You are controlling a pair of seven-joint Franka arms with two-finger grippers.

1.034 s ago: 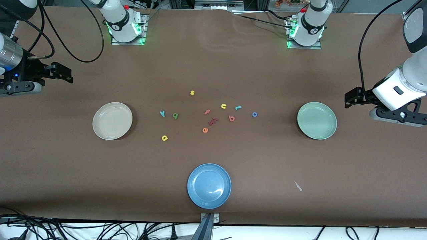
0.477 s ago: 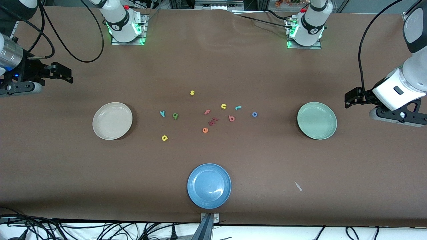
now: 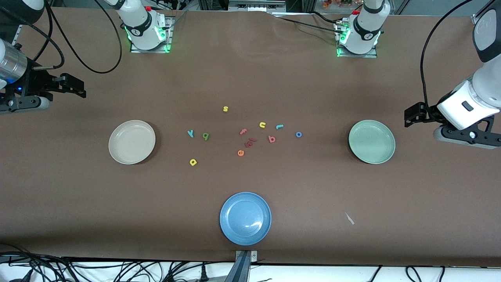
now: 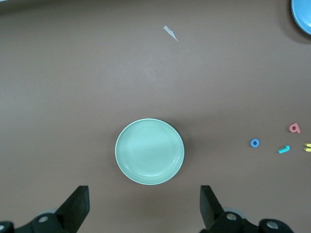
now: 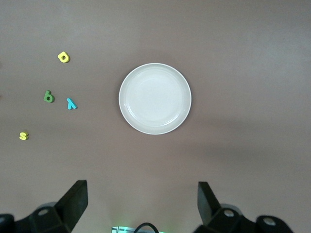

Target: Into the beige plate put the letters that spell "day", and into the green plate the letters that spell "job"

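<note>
The yellow "d" [image 3: 193,162], green "b" [image 3: 206,136] and teal "y" [image 3: 190,133] lay flat on the brown counter [image 3: 250,78] beside the beige plate [image 3: 132,141], the "d" nearest the front camera. Toward the left arm's end, the teal "j" [image 3: 279,126] lay with its long axis running along the counter toward the blue "o" [image 3: 298,134]; the red "a" [image 3: 271,138] sat just nearer the camera. The green plate [image 3: 372,141] held nothing, nor did the beige one. Among the letters lay a yellow "s" [image 3: 225,109], a yellow "n" [image 3: 262,125], a coral "f" [image 3: 243,131] and an orange "e" [image 3: 240,152]. A blue plate [image 3: 245,218] sat nearest the camera. The left gripper [image 4: 145,208] waited over the counter by the green plate, fingers spread wide and holding nothing; the right gripper [image 5: 142,206] waited likewise by the beige plate.
</note>
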